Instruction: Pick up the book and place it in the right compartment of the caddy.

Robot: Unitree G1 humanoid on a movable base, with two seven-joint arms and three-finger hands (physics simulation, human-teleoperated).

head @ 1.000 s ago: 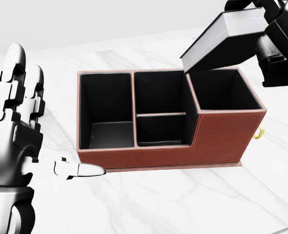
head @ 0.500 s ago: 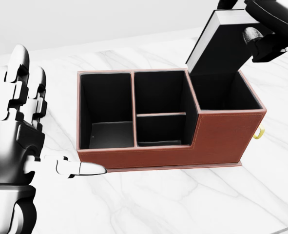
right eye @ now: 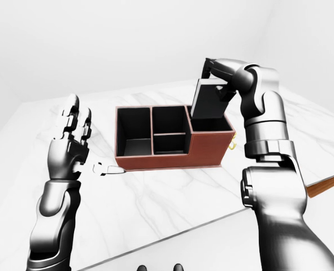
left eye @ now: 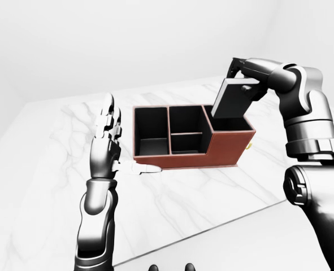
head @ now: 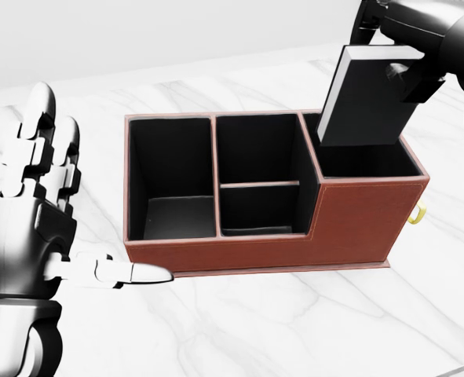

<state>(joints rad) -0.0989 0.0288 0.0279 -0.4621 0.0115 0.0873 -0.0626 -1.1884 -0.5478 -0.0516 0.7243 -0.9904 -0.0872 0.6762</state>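
A brown leather caddy (head: 349, 224) with black compartments stands on the white marble table (head: 294, 322). My right hand (head: 404, 59) is shut on a dark book (head: 369, 98) and holds it nearly upright. The book's lower edge dips into the caddy's right compartment (head: 373, 161). The book also shows in the left-eye view (left eye: 233, 97). My left hand (head: 35, 204) is open and empty, fingers upright, at the left of the caddy. Its thumb (head: 129, 272) points at the caddy's lower left corner.
The caddy's left compartment (head: 173, 184) and two middle compartments (head: 259, 177) hold nothing that I can see. A small yellow ring (head: 418, 212) hangs on the caddy's right side. The table's near edge (left eye: 212, 228) runs below the caddy in the left-eye view.
My right hand has turned the book from a slant to nearly upright and lowered it, so its lower edge now enters the right compartment. The left hand has barely moved.
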